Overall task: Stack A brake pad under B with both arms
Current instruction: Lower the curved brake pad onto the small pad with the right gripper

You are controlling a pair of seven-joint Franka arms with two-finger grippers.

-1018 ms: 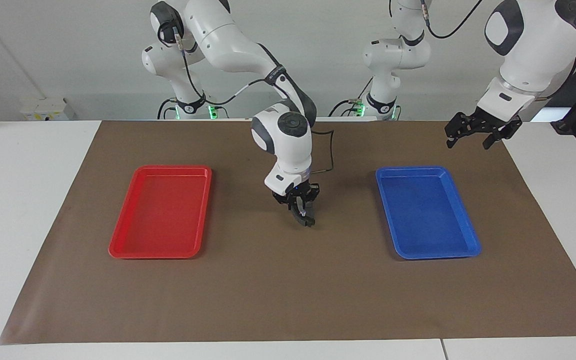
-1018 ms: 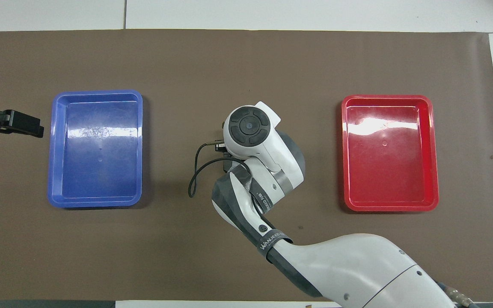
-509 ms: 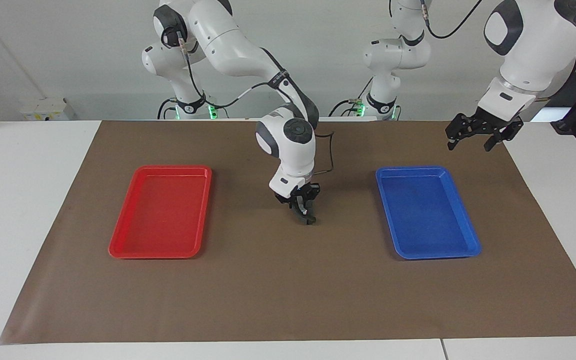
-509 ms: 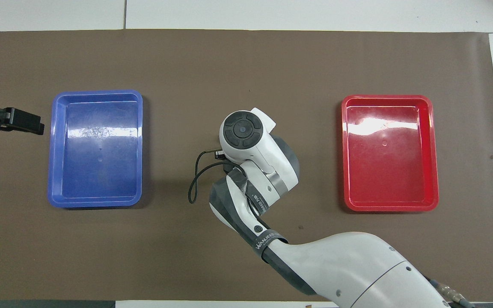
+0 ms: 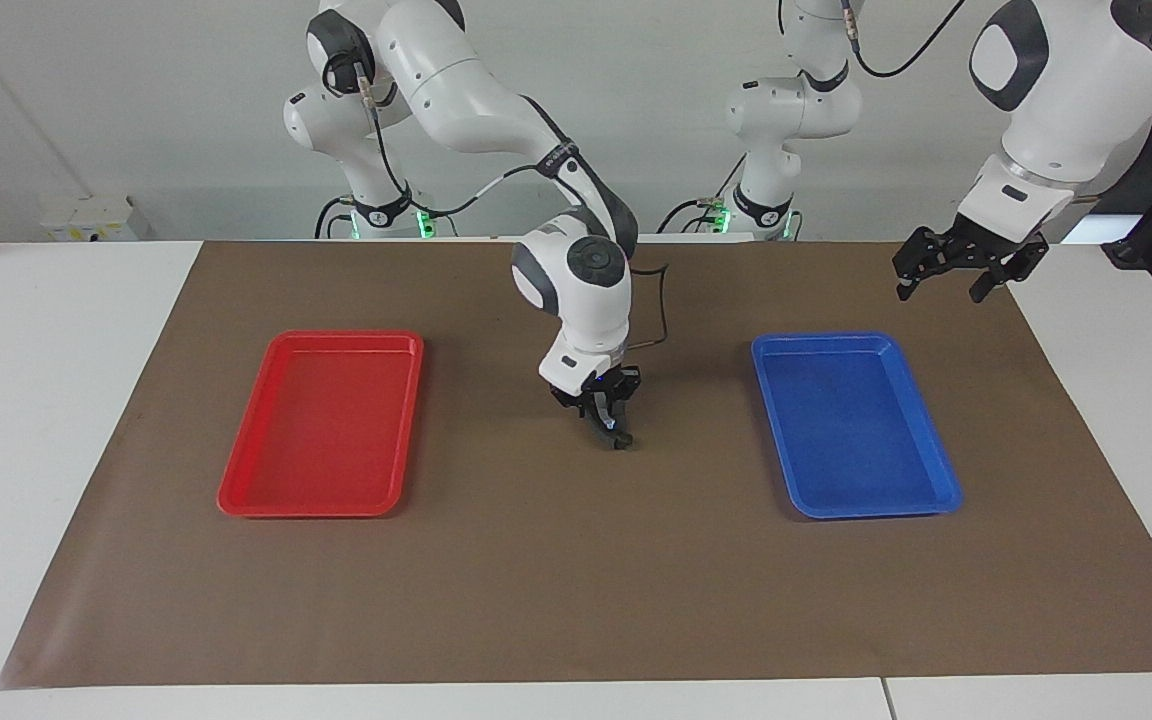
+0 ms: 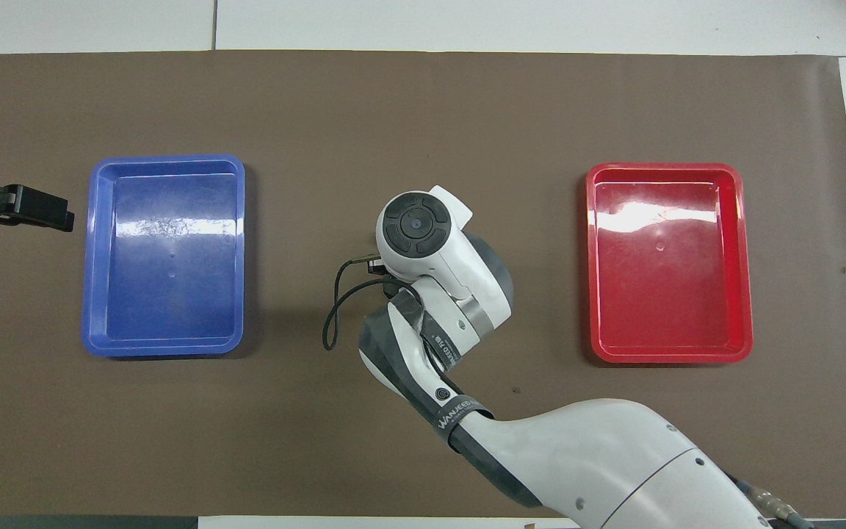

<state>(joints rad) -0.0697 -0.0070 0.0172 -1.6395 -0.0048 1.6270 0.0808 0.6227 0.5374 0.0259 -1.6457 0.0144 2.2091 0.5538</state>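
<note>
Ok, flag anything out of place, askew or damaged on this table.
Nothing spilled or damaged; the red tray and blue tray lie square on the mat. One oddity: only one dark piece shows, pinched by the right hand at the mat's middle; no second pad is visible. The left hand waits open by the blue tray.

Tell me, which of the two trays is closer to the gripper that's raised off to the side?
The blue tray. The left gripper hangs just past its corner at that end of the table; the red tray lies toward the right arm's end.
</note>
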